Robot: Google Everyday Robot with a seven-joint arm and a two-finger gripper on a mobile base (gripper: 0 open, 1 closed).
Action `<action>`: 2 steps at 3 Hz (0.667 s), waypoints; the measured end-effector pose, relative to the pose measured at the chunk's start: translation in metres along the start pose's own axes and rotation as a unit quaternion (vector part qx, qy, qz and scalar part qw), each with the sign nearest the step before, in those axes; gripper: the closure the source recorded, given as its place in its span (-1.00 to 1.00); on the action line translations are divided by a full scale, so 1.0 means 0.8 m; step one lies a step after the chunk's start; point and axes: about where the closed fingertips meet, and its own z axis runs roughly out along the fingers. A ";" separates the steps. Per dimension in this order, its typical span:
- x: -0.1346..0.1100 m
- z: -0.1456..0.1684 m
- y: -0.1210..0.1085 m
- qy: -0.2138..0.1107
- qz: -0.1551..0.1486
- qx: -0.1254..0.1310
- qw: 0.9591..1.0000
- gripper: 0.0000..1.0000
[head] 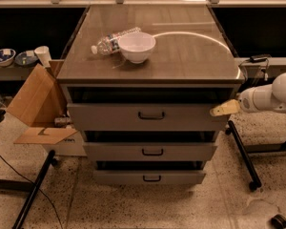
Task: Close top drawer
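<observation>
Speckled flooring (133,209) runs under a grey cabinet (152,75) with a brown, glossy top. On that top a white bowl (137,46) stands upright, and a clear plastic bottle (112,41) lies on its side touching the bowl at its 10 o'clock.

The top drawer (109,117) sits directly beneath the cabinet top, the widest of three fronts. It is pulled out somewhat, with a dark gap showing above its front, and its small dark handle (151,115) is at the centre. Two narrower drawer fronts (152,151) are stacked below it.

The gripper (224,109) is at 3 o'clock from that handle, its pale yellowish tip against the right end of the top drawer's front. Whether it is spread or pressed together I cannot tell. Its white arm (271,97) reaches in from the right edge.

At 9 o'clock from the cabinet an open cardboard box (35,104) leans close beside it (flaps splayed toward the floor).
</observation>
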 end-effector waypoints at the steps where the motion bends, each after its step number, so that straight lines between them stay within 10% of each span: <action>1: -0.004 -0.010 -0.004 -0.009 0.011 0.002 1.000 -1.00; 2: -0.005 -0.012 -0.003 -0.012 0.010 -0.001 1.000 -1.00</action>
